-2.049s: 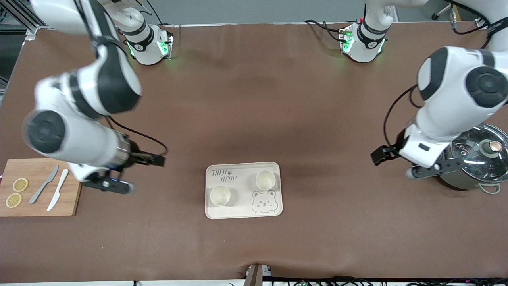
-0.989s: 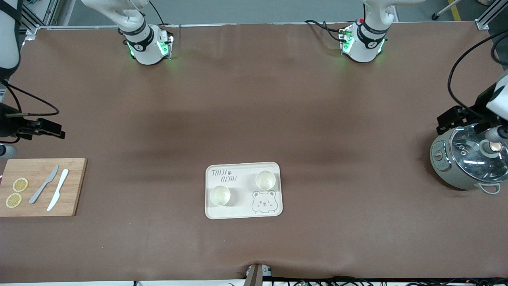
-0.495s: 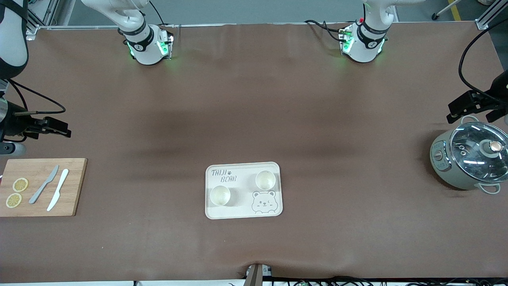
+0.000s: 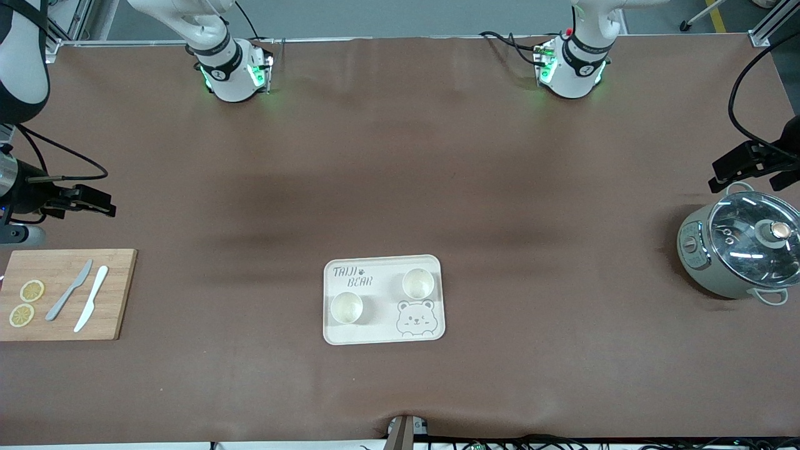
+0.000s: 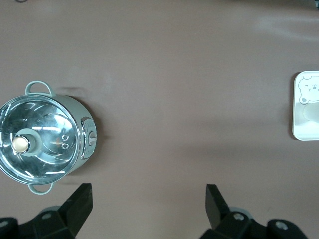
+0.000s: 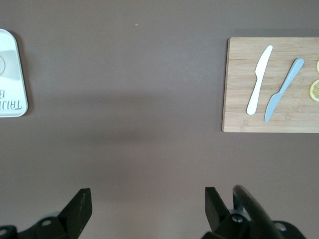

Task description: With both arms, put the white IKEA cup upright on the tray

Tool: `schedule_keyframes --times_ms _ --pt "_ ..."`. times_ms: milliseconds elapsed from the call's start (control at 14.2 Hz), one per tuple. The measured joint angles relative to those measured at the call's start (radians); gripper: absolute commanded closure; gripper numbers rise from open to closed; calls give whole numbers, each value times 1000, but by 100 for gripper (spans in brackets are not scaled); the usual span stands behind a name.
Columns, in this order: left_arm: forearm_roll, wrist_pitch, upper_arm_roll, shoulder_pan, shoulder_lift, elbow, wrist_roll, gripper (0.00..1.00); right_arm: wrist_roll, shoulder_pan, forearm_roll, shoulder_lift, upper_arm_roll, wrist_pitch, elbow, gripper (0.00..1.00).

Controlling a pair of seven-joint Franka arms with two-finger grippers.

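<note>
Front view: tray (image 4: 382,334) sits on the table's near middle, two white cups (image 4: 346,307) (image 4: 417,283) upright on it. Both arms are drawn back to the table's ends, well apart from the tray.

Left wrist view: left gripper (image 5: 148,204) released, fingers spread wide over bare table, pot (image 5: 42,140) near it, the tray's edge (image 5: 297,130) well off.

Right wrist view: right gripper (image 6: 148,206) released, fingers wide over bare table; cutting board (image 6: 239,89) with two knives (image 6: 259,79) (image 6: 283,89) near, the tray's corner (image 6: 15,107) well apart.
</note>
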Motion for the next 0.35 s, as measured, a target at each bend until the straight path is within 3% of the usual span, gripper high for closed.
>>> schedule_keyframes --times_ms 353 --pt "0 0 0 1 3 1 0 0 0 -3 -7 -1 -4 0 2 0"
